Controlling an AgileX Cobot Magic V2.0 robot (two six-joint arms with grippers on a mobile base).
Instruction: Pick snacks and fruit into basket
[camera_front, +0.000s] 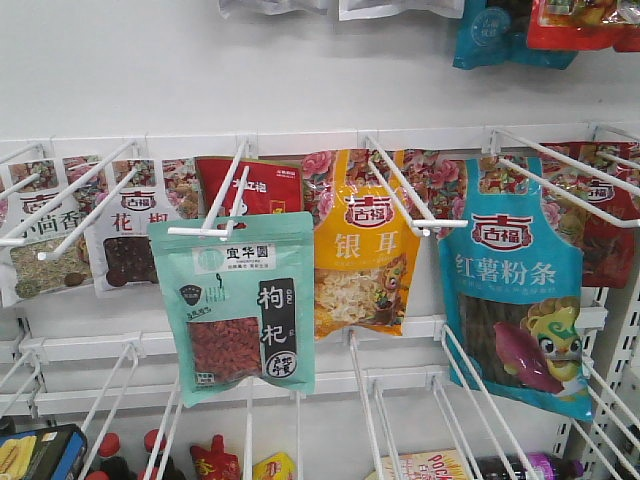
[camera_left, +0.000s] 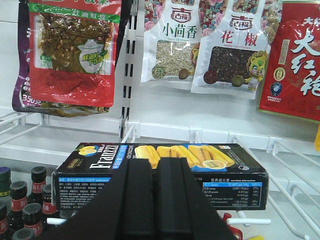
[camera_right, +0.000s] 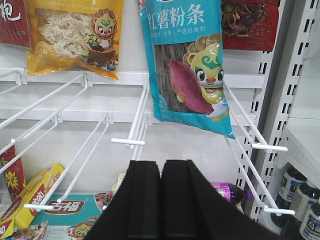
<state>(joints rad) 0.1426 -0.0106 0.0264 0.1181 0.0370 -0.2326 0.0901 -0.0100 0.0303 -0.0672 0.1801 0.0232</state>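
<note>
**Snacks (camera_front: 233, 300) hang on wall hooks; both pairs of fingers pressed together**

In the front view a row of pouches runs from 9 o'clock to 3 o'clock. A white fennel pouch (camera_front: 40, 240) comes first, then a white peppercorn pouch (camera_front: 130, 245) and a red pouch (camera_front: 262, 185). The teal-green pouch (camera_front: 235, 320) with a window of red berries hangs lower and nearer on its wire hook (camera_front: 225, 195), just left of centre. At its 2 o'clock is a yellow pouch (camera_front: 365, 255). A blue pouch (camera_front: 520, 290) with a sweet-potato cartoon sits at 3 o'clock, overlapping a dark red pouch (camera_front: 612, 235).

In the left wrist view the left gripper (camera_left: 155, 162) is at 6 o'clock. Its black fingers (camera_left: 140, 200) are pressed together with nothing between them. Just beyond them lies a black biscuit box (camera_left: 95, 187), with capped bottles (camera_left: 25, 200) at 8 o'clock.

In the right wrist view the right gripper (camera_right: 161, 164) is also at 6 o'clock. Its fingers (camera_right: 145, 200) are likewise closed on nothing, and the blue pouch hangs at their 12 o'clock. A purple-labelled bottle (camera_right: 231, 192) lies at 4 o'clock.
</note>
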